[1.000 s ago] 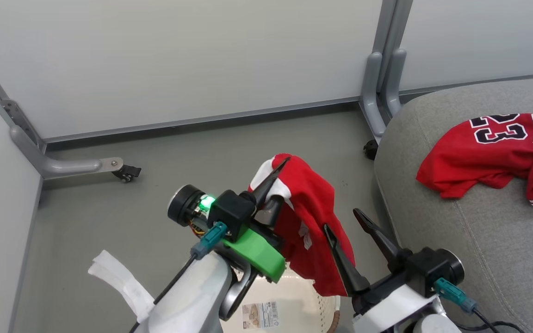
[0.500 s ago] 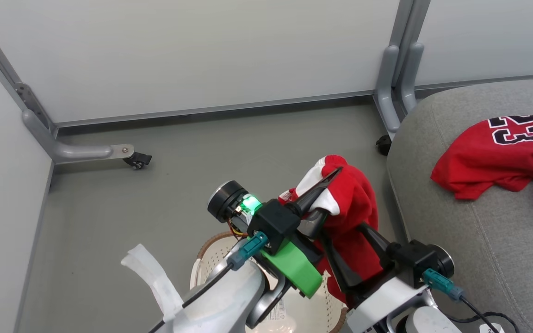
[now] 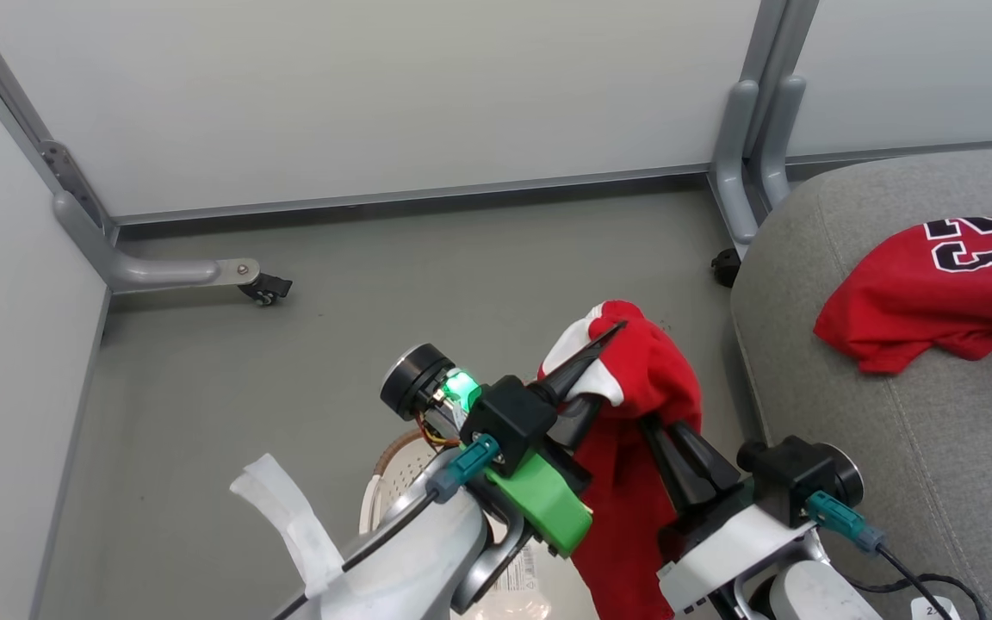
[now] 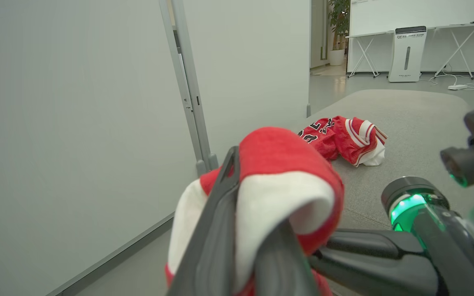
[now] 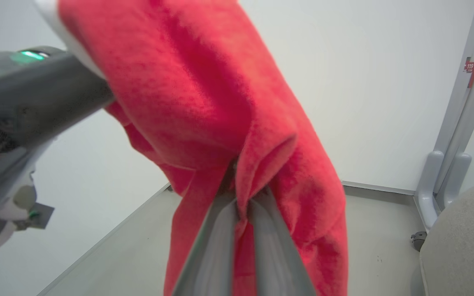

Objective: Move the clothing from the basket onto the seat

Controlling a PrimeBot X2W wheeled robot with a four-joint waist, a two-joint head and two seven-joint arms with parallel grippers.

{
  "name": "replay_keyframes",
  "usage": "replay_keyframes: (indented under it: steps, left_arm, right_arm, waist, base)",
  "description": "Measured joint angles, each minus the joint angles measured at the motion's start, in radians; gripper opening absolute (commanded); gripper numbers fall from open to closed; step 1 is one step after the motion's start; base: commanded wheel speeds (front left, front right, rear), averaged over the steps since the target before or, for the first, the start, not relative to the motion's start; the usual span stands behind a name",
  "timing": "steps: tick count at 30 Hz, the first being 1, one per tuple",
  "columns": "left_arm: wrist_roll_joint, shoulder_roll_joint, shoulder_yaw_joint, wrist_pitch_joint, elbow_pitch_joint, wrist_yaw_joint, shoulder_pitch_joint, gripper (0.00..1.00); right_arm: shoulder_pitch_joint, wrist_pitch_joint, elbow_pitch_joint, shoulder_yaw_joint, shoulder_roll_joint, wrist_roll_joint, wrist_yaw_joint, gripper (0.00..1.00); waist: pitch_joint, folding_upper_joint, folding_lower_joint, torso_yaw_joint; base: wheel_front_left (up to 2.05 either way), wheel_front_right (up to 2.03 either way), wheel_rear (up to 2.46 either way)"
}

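Both the left gripper (image 3: pixel 606 360) and right gripper (image 3: pixel 662 427) clamp the red white-trimmed garment (image 3: pixel 664 379); basket (image 3: pixel 393 465) below them, "23" jersey (image 3: pixel 935 301) on the seat (image 3: pixel 849 413) to their right.

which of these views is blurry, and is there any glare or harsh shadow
Head view: sharp, flat even light, only faint shadows on the floor. Left wrist view: the held red garment and near fingers are soft; the jersey beyond is crisper; the green light blooms. Right wrist view: the garment close up is only slightly soft.
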Motion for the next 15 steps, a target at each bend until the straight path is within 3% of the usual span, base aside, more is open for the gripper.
replay_keyframes:
  steps: [3, 4, 5, 15]
  left_arm:
    - [-0.001, 0.003, 0.005, 0.000, 0.007, 0.002, 0.003, 0.00]
    - [-0.001, 0.003, 0.006, 0.000, 0.008, 0.005, 0.005, 0.30]
    - [-0.001, 0.003, 0.006, 0.000, 0.011, 0.006, 0.008, 1.00]
    - [-0.008, 0.014, 0.007, 0.000, 0.020, -0.006, 0.067, 1.00]
  right_arm:
    - [0.002, 0.000, -0.008, -0.003, -0.001, 0.005, 0.000, 0.00]
    - [0.002, 0.000, -0.011, -0.005, -0.001, 0.008, 0.000, 0.00]
    - [0.004, 0.000, -0.014, -0.006, -0.001, 0.011, 0.000, 0.00]
    - [0.021, 0.000, -0.077, -0.040, -0.001, 0.025, 0.000, 0.00]
  waist:
    - [-0.001, 0.0000, 0.0000, -0.002]
    - [-0.001, 0.0000, 0.0000, -0.003]
    - [-0.001, 0.0000, 0.0000, -0.003]
    - [-0.004, 0.0000, 0.0001, -0.004]
  base:
    - [0.00, 0.00, 0.00]
    - [0.00, 0.00, 0.00]
    - [0.00, 0.00, 0.00]
    - [0.00, 0.00, 0.00]
